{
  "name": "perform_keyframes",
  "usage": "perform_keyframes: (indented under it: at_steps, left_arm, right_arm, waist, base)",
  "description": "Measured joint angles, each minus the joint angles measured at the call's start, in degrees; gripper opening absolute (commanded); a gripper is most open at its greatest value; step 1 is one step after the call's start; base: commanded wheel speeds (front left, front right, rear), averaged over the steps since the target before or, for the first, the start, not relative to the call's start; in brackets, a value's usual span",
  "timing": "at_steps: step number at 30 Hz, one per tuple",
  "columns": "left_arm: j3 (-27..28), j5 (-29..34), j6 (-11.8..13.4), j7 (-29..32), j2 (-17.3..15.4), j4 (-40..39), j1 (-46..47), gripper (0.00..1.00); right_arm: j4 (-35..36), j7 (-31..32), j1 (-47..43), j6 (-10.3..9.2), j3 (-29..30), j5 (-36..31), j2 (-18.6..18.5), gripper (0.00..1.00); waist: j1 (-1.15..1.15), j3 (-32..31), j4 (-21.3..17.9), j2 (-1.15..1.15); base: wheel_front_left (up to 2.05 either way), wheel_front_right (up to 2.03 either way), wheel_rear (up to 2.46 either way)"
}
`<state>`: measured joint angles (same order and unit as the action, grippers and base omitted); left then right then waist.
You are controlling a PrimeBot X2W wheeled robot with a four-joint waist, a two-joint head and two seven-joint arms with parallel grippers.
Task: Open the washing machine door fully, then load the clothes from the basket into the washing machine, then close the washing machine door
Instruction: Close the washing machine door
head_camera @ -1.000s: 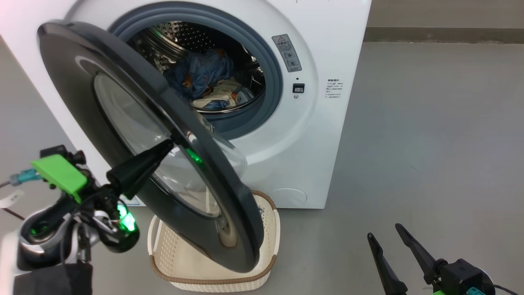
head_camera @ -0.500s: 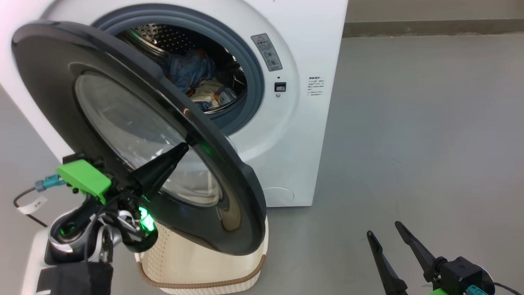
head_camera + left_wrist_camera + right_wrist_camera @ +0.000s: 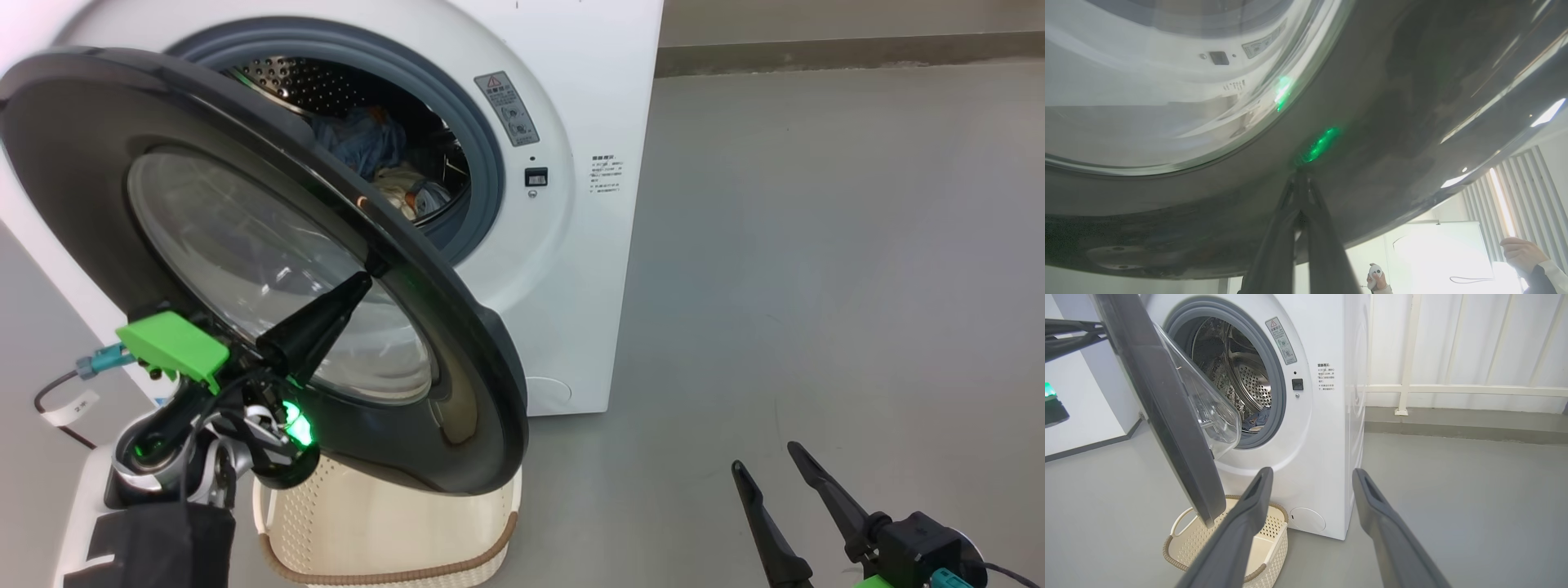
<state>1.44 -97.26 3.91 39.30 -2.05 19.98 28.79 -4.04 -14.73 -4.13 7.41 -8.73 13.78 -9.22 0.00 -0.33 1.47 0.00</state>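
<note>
Door-closing step was in hand. Clothes [image 3: 363, 143] lay inside washing machine [image 3: 588, 269]; basket [image 3: 392, 523] under half-shut door [image 3: 457, 327] looked empty. Left gripper [image 3: 363, 280], fingers together and holding nothing, pressed door's black rim. Right gripper [image 3: 765, 457] was spread wide, idle. Next move probably needed steady push until latch caught.

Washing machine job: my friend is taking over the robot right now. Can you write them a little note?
Left hand: shut, empty, tip touching the black rim of the round glass-centred washing machine door.
Right hand: open, empty, low and off to the right.
Blue and cream cloth clothes: inside the drum of the big white washing machine.
Small cream plastic basket: on the floor under the door; no clothes seen in it.
Done: loading, it seems. Left: swing the half-open door shut.
</note>
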Motion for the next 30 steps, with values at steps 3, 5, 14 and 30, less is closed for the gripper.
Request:
perform_keyframes:
  at_steps: [3,5,14,30]
  left_arm:
    - [-0.05,-0.3,-0.31,-0.07,-0.01,0.87,0.37,0.0]
    - [-0.12,-0.36,-0.7,-0.32,0.01,1.49,0.69,0.0]
    - [-0.58,1.23,-2.65,-2.27,-0.2,3.27,0.92,0.0]
    - [-3.68,22.74,-8.83,-16.36,-9.11,-8.73,-11.28,1.0]
  right_arm:
    - [0.0,0.0,0.0,-0.01,-0.04,0.0,-0.04,1.0]
    - [0.0,0.0,0.0,-0.01,-0.08,0.0,-0.1,1.0]
    - [0.01,0.0,0.0,-0.01,-0.04,0.0,-0.11,1.0]
    - [0.32,0.0,-0.15,0.0,0.86,0.0,0.18,1.0]
  waist:
    - [0.0,-0.06,-0.14,0.0]
    - [0.0,-0.08,-0.25,0.0]
    - [0.0,-0.19,-0.17,0.0]
    - [0.0,-0.05,0.57,0.0]
  base:
    - [0.0,0.0,0.0]
    - [0.0,0.0,0.0]
    - [0.0,0.0,0.0]
    - [0.0,0.0,0.0]
